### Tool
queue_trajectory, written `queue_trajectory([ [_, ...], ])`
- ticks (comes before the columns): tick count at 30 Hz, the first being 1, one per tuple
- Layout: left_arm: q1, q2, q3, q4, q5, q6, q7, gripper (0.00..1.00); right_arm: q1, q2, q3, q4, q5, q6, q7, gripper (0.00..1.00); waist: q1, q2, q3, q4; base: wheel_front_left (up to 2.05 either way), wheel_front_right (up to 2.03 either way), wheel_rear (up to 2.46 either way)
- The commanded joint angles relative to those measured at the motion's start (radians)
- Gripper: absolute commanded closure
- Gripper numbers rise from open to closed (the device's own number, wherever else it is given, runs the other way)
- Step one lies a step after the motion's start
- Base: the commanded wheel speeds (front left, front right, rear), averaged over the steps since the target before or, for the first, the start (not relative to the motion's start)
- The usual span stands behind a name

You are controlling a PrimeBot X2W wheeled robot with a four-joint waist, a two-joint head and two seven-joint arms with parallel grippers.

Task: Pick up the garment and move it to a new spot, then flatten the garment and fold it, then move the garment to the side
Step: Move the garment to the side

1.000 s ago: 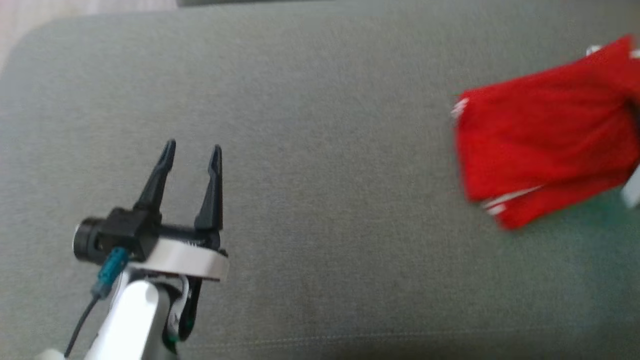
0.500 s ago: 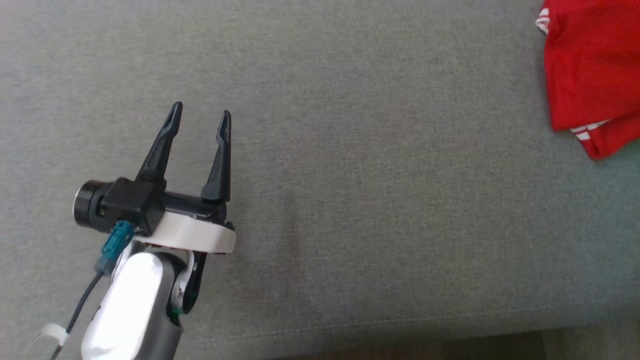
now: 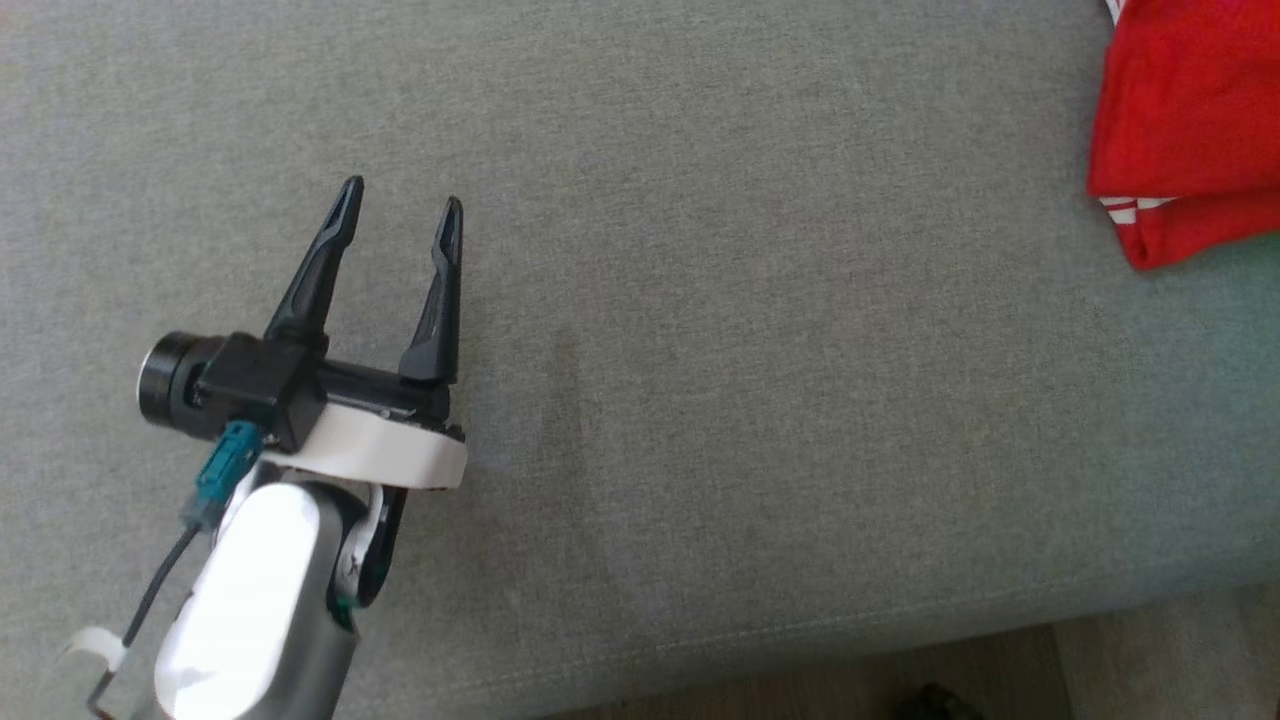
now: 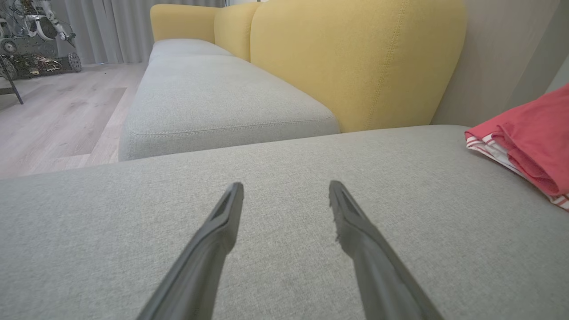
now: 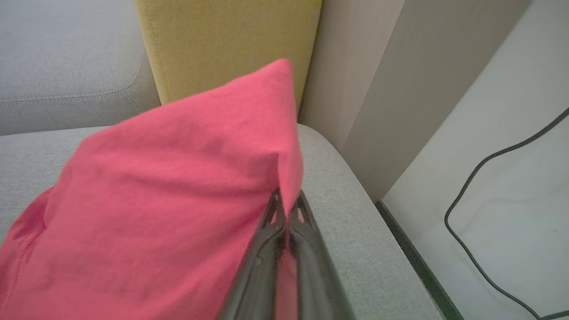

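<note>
Looks like a living room to me: big sofa (image 4: 275,106) with grey seats (image 4: 200,89) and yellow backs (image 4: 355,62), wood floor (image 4: 53,124), long curtains (image 4: 115,31). There's also some wheeled machine (image 4: 31,53) parked by the curtains and a loose cable (image 5: 462,187), so it's kinda lab-ish too.

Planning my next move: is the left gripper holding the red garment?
No, the left gripper stands open over the grey cushion, well apart from the red garment.
</note>
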Motion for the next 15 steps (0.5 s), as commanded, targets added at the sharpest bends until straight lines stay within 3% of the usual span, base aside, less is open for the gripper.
queue_trajectory([
  [1, -0.026, 0.024, 0.027, -0.028, 0.009, 0.002, -0.007, 0.0, -0.015, -0.026, -0.005, -0.025, -0.011, -0.001, 0.0, 0.36, -0.0001, 0.0, 0.003, -0.004, 0.0, 0.0, 0.0],
  [3, -0.028, 0.025, 0.025, -0.028, 0.009, 0.003, -0.005, 0.0, -0.023, -0.016, -0.006, -0.029, -0.018, -0.001, -0.005, 0.04, -0.0001, 0.0, 0.005, -0.007, 0.0, 0.0, 0.0],
  [4, -0.029, 0.025, 0.025, -0.028, 0.009, 0.004, -0.005, 0.0, -0.025, -0.011, -0.007, -0.028, -0.022, -0.001, -0.003, 0.0, -0.0001, 0.0, 0.005, -0.008, 0.0, 0.0, 0.0],
  [15, -0.023, 0.03, 0.026, -0.009, -0.007, 0.007, -0.005, 0.0, -0.012, 0.051, -0.008, -0.058, -0.074, -0.001, -0.052, 0.0, -0.0001, 0.0, -0.022, -0.006, 0.0, 0.0, 0.0],
])
